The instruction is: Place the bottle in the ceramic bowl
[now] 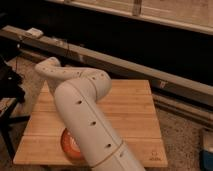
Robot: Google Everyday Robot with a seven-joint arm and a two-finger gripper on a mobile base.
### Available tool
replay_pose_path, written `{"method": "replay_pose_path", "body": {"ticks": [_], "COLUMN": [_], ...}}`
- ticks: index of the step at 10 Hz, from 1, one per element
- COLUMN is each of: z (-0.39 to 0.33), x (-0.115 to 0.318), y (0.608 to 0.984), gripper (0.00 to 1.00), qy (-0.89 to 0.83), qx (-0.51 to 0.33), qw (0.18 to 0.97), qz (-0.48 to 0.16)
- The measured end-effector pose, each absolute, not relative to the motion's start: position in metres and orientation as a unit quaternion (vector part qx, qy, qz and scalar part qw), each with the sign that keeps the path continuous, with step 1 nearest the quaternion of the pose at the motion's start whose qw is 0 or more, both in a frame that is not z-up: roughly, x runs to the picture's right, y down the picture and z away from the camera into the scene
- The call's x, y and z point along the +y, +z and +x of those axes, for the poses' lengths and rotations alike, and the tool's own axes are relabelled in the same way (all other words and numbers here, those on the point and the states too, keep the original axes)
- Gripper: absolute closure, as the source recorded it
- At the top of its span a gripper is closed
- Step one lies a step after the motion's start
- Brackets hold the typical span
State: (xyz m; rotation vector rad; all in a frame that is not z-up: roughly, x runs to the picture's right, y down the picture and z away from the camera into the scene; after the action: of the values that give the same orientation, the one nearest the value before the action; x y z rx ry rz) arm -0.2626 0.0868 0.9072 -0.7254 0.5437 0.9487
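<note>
Nearest the camera, the white arm (87, 120) rises from the bottom edge and fills the centre of the view, running up over a light wooden table (135, 115). Tucked against the arm's left side, near the table's front edge, sits the ceramic bowl (66, 145). An orange-red arc of its rim and inner wall shows, with part of something pale inside it, and the rest is hidden behind the arm. The bottle cannot be located. It is not on any exposed part of the table, and the covered part of the bowl cannot be checked.

Further back, the arm bends at a rounded elbow over mid-table and turns left, ending in a rounded link above the table's far left corner. The gripper is out of sight beyond or beneath that link, so its state cannot be told.

To the left of the table stands a dark frame (9, 82). At the right edge, on the floor, is a bluish container (207, 150). Behind the table a long grey ledge (150, 70) crosses the view, with a small pale box (35, 32) at its left end.
</note>
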Motion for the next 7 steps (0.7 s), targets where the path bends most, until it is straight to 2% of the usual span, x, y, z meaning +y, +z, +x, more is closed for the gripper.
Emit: {"method": "replay_pose_path", "body": {"ticks": [5, 7], "z": [-0.266, -0.256], "x": [0.041, 0.042], "y": [0.831, 0.797], "gripper": [1.0, 1.0], "qy": [0.444, 0.437], "qx": [0.203, 0.189], "qw": [0.812, 0.82], "qz": [-0.321, -0.317]}}
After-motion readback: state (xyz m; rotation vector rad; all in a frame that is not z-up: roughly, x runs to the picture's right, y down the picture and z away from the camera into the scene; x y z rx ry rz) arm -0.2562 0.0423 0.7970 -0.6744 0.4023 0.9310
